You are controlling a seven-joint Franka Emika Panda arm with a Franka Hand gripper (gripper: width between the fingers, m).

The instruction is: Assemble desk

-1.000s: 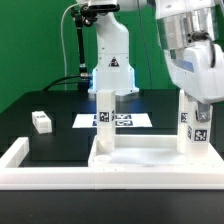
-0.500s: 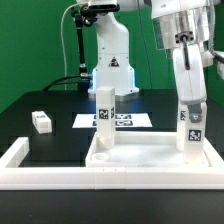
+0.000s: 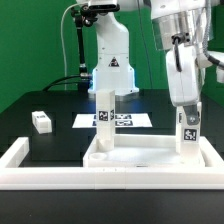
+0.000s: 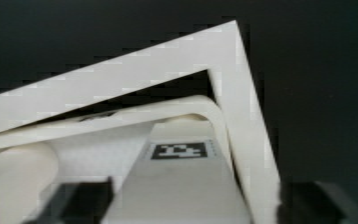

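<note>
The white tabletop panel (image 3: 140,156) lies at the front centre with its raised rim up. One white tagged leg (image 3: 104,116) stands upright at its back left corner. A second leg (image 3: 189,131) stands upright at its right side. My gripper (image 3: 186,101) is straight above that right leg, its fingers down around the leg's top, open. In the wrist view the leg (image 4: 183,176) fills the space between the two dark fingers (image 4: 82,200), with gaps showing, so the gripper (image 4: 202,202) is not closed on it. The panel's rim (image 4: 231,82) lies beyond. A third leg (image 3: 41,121) lies loose at the exterior view's left. A fourth leg stands upright at the tabletop's back right corner, mostly hidden behind the gripper.
The marker board (image 3: 122,121) lies flat behind the tabletop. The long low white barrier wall (image 3: 22,153) runs along the front and up the left side. The robot's base (image 3: 110,62) stands at the back centre with a cable beside it.
The gripper has moved left with the top of the right leg. The right legs and the tabletop have moved left.
</note>
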